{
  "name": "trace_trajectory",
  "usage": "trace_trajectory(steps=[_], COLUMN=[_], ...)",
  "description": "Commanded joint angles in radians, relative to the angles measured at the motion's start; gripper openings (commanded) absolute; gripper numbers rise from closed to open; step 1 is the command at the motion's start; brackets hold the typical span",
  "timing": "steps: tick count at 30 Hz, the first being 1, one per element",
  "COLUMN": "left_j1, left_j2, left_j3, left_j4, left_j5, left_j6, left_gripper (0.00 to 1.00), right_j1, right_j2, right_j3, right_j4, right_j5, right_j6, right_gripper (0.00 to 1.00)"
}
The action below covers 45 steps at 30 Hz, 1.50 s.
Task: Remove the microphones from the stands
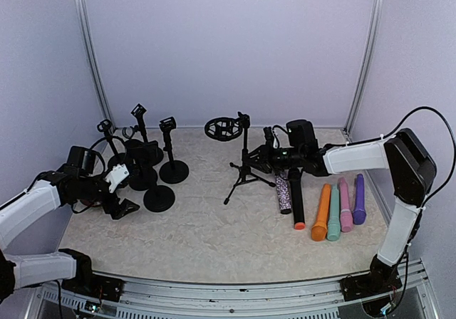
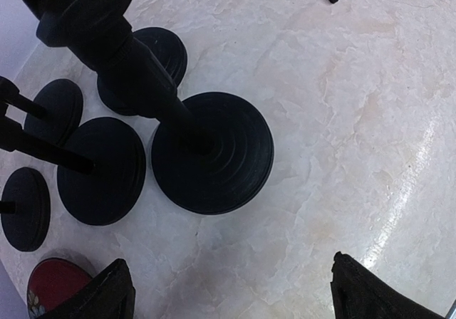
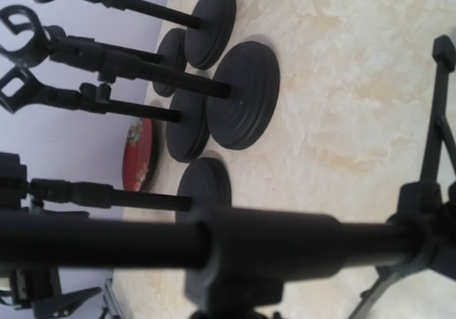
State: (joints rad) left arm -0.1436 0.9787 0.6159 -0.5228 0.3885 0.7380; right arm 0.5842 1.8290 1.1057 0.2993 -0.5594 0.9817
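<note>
Two arms are in view, but only the right gripper (image 1: pixel 283 158) is at the work. It meets the black pole (image 1: pixel 271 157) from 3 o'clock, just above the legs of the tripod stand (image 1: pixel 243 171) just past table centre. The pole's long axis runs upright from the table. In the right wrist view the pole crosses the frame so close that the fingers are hidden, and I cannot tell whether they clamp it. The left gripper (image 1: pixel 122 206), spread wide, hovers at 9 o'clock beside the round-base stands (image 1: pixel 158 196), well apart.
</note>
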Motion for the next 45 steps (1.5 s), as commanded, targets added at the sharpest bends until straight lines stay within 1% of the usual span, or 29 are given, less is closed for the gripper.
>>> trace_trajectory(steps=[1, 4, 8, 13, 20, 22, 26, 28, 29, 31, 32, 35, 37, 40, 43, 45], left_j1=[0.011, 0.011, 0.013, 0.015, 0.015, 0.017, 0.017, 0.018, 0.017, 0.016, 0.016, 0.017, 0.016, 0.017, 0.018, 0.016], left_j2=[-0.012, -0.012, -0.012, -0.009, -0.001, 0.004, 0.014, 0.017, 0.017, 0.017, 0.017, 0.018, 0.02, 0.022, 0.024, 0.024], left_j3=[0.013, 0.015, 0.018, 0.025, 0.031, 0.033, 0.044, 0.05, 0.052, 0.054, 0.057, 0.065, 0.072, 0.082, 0.087, 0.09], left_j4=[-0.019, -0.022, -0.025, -0.026, -0.034, -0.034, -0.043, -0.051, -0.053, -0.058, -0.062, -0.072, -0.078, -0.087, -0.092, -0.096], left_j5=[0.022, 0.023, 0.026, 0.028, 0.034, 0.036, 0.045, 0.046, 0.048, 0.053, 0.057, 0.072, 0.08, 0.092, 0.097, 0.098], left_j6=[0.019, 0.021, 0.025, 0.028, 0.034, 0.034, 0.032, 0.031, 0.033, 0.032, 0.032, 0.032, 0.028, 0.029, 0.029, 0.029], left_gripper=[0.93, 0.93, 0.93, 0.93, 0.93, 0.93, 0.93, 0.93, 0.93, 0.93, 0.93, 0.93, 0.93, 0.93, 0.93, 0.93], right_j1=[0.006, 0.021, 0.055, 0.099, 0.184, 0.219, 0.25, 0.251, 0.252, 0.246, 0.241, 0.209, 0.175, 0.115, 0.085, 0.077], right_j2=[-0.018, -0.031, -0.036, -0.029, 0.006, 0.024, 0.032, 0.018, 0.004, -0.03, -0.048, -0.099, -0.134, -0.175, -0.161, -0.13], right_j3=[0.037, 0.054, 0.106, 0.149, 0.214, 0.249, 0.278, 0.269, 0.258, 0.227, 0.207, 0.127, 0.058, -0.082, -0.147, -0.131], right_j4=[-0.037, -0.114, -0.244, -0.365, -0.481, -0.512, -0.528, -0.511, -0.499, -0.451, -0.43, -0.362, -0.298, -0.111, 0.04, 0.078], right_j5=[0.054, 0.114, 0.237, 0.384, 0.616, 0.704, 0.792, 0.792, 0.786, 0.755, 0.721, 0.637, 0.54, 0.392, 0.287, 0.234], right_j6=[-0.043, -0.105, -0.204, -0.307, -0.442, -0.488, -0.543, -0.55, -0.549, -0.537, -0.53, -0.427, -0.335, -0.159, -0.011, 0.039], right_gripper=[0.06, 0.0, 0.0, 0.0, 0.0, 0.0, 0.0, 0.0, 0.02, 0.2, 0.25, 0.39, 0.44, 0.51, 0.51, 0.51])
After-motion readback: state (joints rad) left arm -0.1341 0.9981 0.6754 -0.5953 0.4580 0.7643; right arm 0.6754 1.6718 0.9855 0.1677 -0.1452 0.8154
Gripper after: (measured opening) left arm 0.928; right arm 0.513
